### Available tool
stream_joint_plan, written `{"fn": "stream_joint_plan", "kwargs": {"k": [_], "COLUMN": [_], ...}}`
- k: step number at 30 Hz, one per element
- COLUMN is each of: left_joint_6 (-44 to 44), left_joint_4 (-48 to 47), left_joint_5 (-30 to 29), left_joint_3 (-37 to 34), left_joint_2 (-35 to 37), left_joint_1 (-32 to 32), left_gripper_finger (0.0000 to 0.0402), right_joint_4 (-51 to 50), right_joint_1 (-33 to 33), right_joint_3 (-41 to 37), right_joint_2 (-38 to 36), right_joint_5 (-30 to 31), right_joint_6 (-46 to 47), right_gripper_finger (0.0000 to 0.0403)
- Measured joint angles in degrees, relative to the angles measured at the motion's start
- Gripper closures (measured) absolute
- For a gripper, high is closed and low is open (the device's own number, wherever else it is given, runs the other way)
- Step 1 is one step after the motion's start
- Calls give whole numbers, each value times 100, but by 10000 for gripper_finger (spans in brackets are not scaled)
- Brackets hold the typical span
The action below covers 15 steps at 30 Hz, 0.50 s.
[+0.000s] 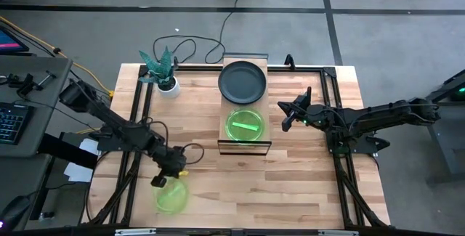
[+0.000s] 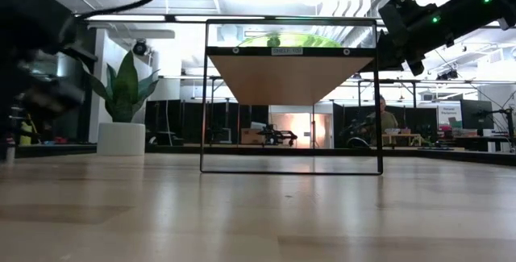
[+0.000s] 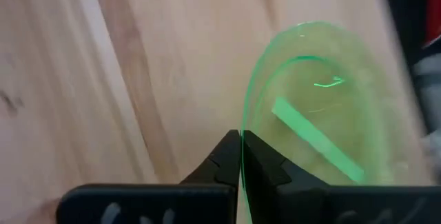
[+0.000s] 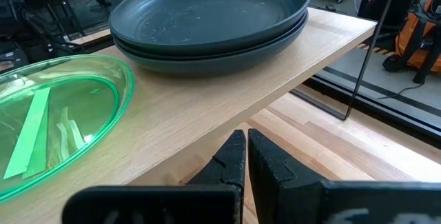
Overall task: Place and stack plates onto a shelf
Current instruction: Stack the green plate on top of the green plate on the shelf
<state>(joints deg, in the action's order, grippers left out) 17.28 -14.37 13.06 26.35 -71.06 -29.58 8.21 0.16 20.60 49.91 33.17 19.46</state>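
Observation:
The shelf (image 1: 227,107) stands mid-table on its black frame, and the low view shows its underside (image 2: 290,76). A stack of dark grey plates (image 1: 243,81) (image 4: 207,17) rests on its far end. Green plate ware (image 1: 245,125) (image 4: 55,114) lies on its near end. My left gripper (image 1: 166,171) (image 3: 241,148) is over the near-left part of the table, shut on another green plate (image 1: 171,194) (image 3: 317,114). My right gripper (image 1: 285,116) (image 4: 244,155) is shut and holds nothing, hovering just right of the shelf's long edge. My left gripper pinches the green plate's rim (image 3: 242,124) between its two fingers, on the plate's far side. The plate reaches out from the fingers toward the table's near edge. Whether it is lifted clear of the table, I cannot tell.
A white pot with a green plant (image 1: 168,85) (image 2: 121,137) stands at the table's far left. Black frame rails (image 1: 134,112) run along the table's left and right sides. Bare wood (image 1: 290,185) lies between the shelf and the near edge.

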Motion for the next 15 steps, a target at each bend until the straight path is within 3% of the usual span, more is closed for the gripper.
{"fn": "stream_joint_plan", "kwargs": {"k": [10,13,15], "left_joint_6": [907,681,447], "left_joint_4": [-1680,-1912,-1876], "left_joint_5": [1134,1013,530], "left_joint_3": [1965,2781,3300], "left_joint_2": [458,474,472], "left_joint_1": [1098,1498,1751], "left_gripper_finger": [401,401,401], "right_joint_4": [-26,-26,-25], "right_joint_1": [0,0,-1], "right_joint_3": [0,0,0], "right_joint_2": [2,2,2], "right_joint_5": [-89,-92,-93], "right_joint_6": [1,0,2], "right_gripper_finger": [403,403,403]}}
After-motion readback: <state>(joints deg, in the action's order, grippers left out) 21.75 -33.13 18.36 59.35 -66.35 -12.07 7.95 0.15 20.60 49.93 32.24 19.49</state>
